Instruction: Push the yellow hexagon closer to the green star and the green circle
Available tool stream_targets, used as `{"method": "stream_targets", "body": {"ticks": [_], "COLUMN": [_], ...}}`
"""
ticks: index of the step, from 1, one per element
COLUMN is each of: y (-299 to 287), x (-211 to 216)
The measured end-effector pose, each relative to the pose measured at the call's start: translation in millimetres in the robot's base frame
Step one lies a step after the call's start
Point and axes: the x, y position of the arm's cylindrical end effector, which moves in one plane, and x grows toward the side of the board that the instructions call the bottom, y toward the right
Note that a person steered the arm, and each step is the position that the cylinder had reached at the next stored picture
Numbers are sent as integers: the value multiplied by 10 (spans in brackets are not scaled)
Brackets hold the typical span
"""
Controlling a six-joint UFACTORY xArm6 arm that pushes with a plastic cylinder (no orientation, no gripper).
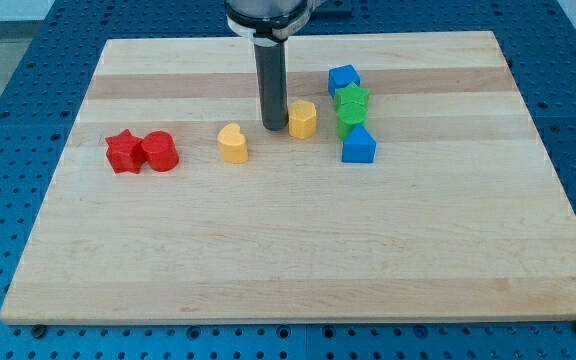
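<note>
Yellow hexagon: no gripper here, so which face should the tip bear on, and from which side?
Bear on the yellow hexagon's face toward the view's left, pushing toward the view's right. My tip already sits just left of it, and the green star and green circle lie right. Centre the contact, probably, so the block does not swing.
</note>
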Motion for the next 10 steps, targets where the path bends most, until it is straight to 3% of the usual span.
{"method": "stream_targets", "body": {"ticks": [8,10], "y": [316,287], "x": [41,-355]}}
